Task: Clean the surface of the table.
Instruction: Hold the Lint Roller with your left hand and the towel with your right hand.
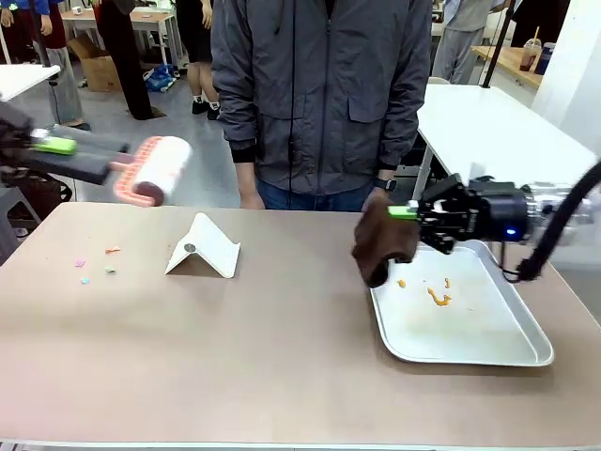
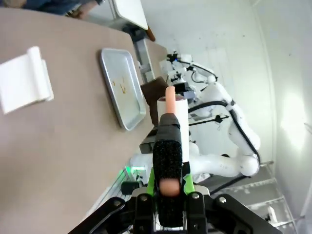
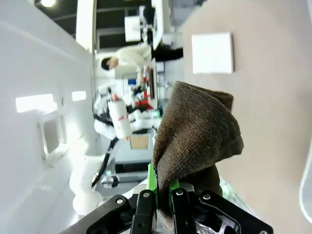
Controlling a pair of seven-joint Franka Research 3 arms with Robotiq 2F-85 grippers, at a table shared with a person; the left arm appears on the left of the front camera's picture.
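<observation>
Front: matte tan-brown table (image 1: 282, 357) spans the frame, with coloured paper scraps (image 1: 94, 263) at its left. Left gripper (image 1: 52, 146) holds a pink-handled white lint roller (image 1: 155, 169) above the far-left edge. Right gripper (image 1: 404, 213) hangs a dark brown cloth (image 1: 383, 246) at the left rim of a shiny metal tray (image 1: 526, 352).
Left wrist: fingers (image 2: 186, 181) clamped on the roller handle.
Right wrist: fingers (image 3: 152, 183) pinch the cloth, with the table beyond.

Grey floor (image 1: 113, 113); white-topped table (image 1: 488, 132) at far right; cardboard box (image 1: 99, 70) far left; white wall (image 2: 219, 29).
</observation>
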